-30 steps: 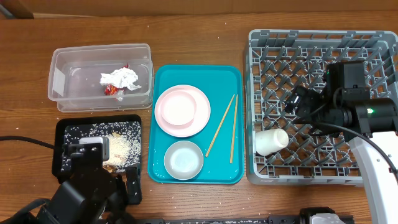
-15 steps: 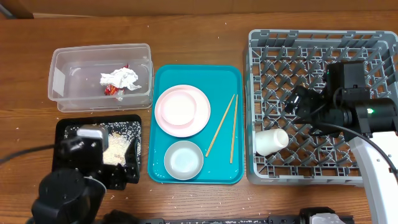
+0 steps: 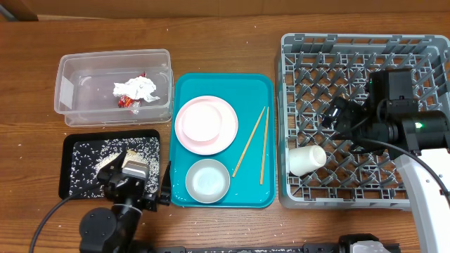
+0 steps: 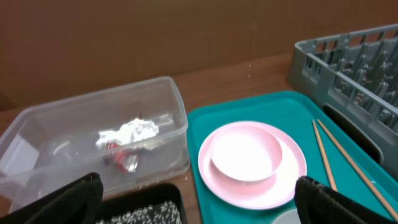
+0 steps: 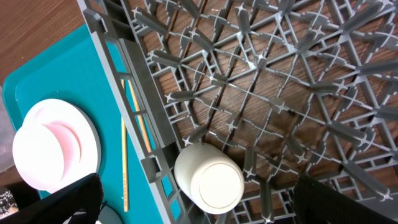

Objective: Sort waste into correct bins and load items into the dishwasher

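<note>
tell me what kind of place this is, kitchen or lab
Likely a robot test bench, not a real kitchen: a grey dish rack sits on a wooden table beside a teal tray, with a clear tub and black tray holding waste.

Cup sideways in grey rack, napkin in clear tub, rice in black tray
</note>
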